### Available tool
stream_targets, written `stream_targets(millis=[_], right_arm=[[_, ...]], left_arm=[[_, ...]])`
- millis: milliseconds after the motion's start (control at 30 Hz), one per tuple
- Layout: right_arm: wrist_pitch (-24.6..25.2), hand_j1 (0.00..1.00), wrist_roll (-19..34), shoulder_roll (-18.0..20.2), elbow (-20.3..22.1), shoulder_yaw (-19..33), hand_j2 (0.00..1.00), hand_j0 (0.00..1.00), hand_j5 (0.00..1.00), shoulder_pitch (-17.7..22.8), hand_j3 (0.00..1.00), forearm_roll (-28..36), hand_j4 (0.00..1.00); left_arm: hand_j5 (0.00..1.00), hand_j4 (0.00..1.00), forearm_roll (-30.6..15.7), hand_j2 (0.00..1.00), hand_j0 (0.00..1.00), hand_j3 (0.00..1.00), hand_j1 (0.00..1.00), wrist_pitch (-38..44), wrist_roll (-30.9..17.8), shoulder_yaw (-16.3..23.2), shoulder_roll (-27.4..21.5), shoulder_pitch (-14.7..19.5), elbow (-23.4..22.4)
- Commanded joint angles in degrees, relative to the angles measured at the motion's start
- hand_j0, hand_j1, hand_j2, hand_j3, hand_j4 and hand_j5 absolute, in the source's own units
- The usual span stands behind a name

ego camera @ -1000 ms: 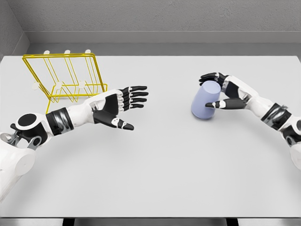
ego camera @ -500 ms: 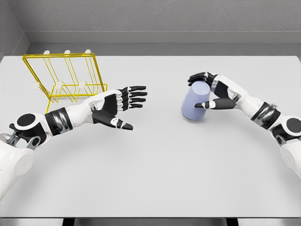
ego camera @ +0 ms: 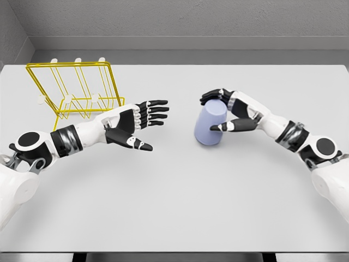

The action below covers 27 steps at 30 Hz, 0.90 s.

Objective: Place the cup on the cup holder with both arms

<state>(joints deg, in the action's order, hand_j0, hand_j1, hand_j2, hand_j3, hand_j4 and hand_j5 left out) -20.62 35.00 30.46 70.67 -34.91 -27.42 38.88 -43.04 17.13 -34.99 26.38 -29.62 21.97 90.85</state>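
Head view: the cup, pale lavender, stands slightly right of the bench's middle, its long axis close to upright but leaning a little, the narrower closed end toward 12 o'clock and the wider rim resting low toward 6. The right hand grips it from the 3 o'clock side: the fingers curl over the top of the cup and the thumb presses across its lower flank, so the cup sits clamped between them.

The left hand hangs at the cup's 9 o'clock, apart from it, palm turned toward the cup, its fingers spread and straight, its thumb dropped toward 5 o'clock, holding nothing. A stretch of bare bench lies between those fingertips and the cup's near wall.

The yellow wire cup holder stands at the left hand's 10 o'clock, well apart from the cup and far nearer the left arm than the right. By my judgement the coming move turns on that gap at 9 o'clock: the cup must cross it into the waiting left palm, which alone sits close to the holder.
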Motion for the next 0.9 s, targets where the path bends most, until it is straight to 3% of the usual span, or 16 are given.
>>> stream_targets(millis=[0, 433, 500, 567, 767, 867], right_arm=[[0.05, 0.72, 0.0, -0.31, 0.61, -0.42, 0.72, 0.72, 0.72, 0.0, 0.72, 0.41, 0.72], [-0.03, 0.73, 0.0, -1.54, 1.48, -2.27, 0.73, 0.73, 0.73, 0.0, 0.73, 0.41, 0.73], [-0.03, 0.83, 0.0, -1.54, 1.57, -2.35, 0.83, 0.83, 0.83, 0.0, 0.83, 0.41, 0.83], [-0.12, 1.0, 0.0, -1.45, 1.66, -2.35, 1.0, 1.0, 1.0, 0.09, 1.0, -0.12, 1.0], [-0.21, 1.0, 0.0, -1.37, 1.66, -2.27, 1.0, 1.0, 1.0, 0.0, 1.0, -0.12, 1.0], [-0.21, 1.0, 0.0, -1.02, 1.66, -2.18, 1.0, 1.0, 1.0, -0.62, 1.0, -0.12, 1.0]], left_arm=[[1.0, 1.0, -0.37, 1.0, 1.0, 1.0, 1.0, 0.01, -0.01, -0.02, -0.09, -0.09, 0.12], [1.0, 1.0, 0.42, 1.0, 1.0, 1.0, 1.0, 0.19, -0.01, -0.89, -0.26, -0.44, -0.06], [1.0, 1.0, 0.42, 1.0, 1.0, 1.0, 1.0, 0.1, -0.01, -0.89, -0.26, -0.62, 0.03], [1.0, 1.0, 0.33, 1.0, 1.0, 1.0, 1.0, 0.1, -0.01, -0.89, -0.26, -0.7, 0.03], [1.0, 1.0, 0.24, 1.0, 1.0, 1.0, 1.0, -0.08, -0.01, -2.12, -0.44, -0.88, 0.21], [1.0, 1.0, 0.33, 1.0, 1.0, 1.0, 1.0, -0.08, -0.01, -5.73, -1.14, -2.37, 0.91]])
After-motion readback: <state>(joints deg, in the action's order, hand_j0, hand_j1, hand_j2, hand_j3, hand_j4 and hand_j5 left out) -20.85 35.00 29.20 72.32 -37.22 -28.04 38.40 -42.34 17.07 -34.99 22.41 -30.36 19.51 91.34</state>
